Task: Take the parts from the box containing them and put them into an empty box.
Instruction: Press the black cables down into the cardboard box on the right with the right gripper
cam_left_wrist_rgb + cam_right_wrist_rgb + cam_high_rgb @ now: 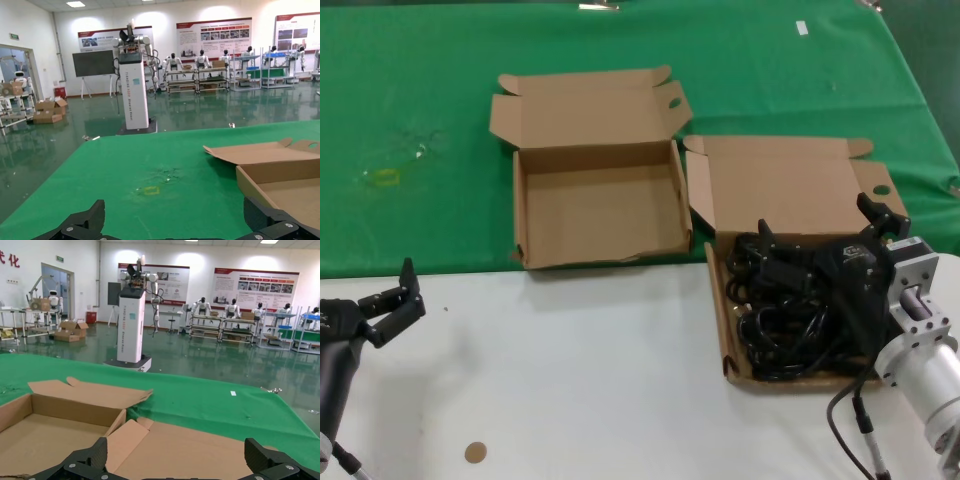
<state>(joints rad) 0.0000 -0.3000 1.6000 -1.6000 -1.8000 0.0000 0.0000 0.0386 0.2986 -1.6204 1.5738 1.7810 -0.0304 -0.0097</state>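
The box containing the parts (718, 300) lies at the right with its lid (790, 185) folded back, and black parts (785, 315) fill it. Hovering over its rear portion, my right gripper (820, 228) is open; nothing shows between its fingers (97, 454), only that lid (200, 450). The empty box (600, 205) sits open at the centre, just left of the full one, and also appears in the right wrist view (45, 432) and left wrist view (285, 182). My left gripper (398, 298) is parked open over the white table's near left, holding nothing (175, 222).
Both boxes rest where the green cloth (420, 90) meets the white tabletop (570, 370). The cloth carries a yellowish mark (382, 177) at the left. A small brown disc (474, 452) lies on the white surface near the front.
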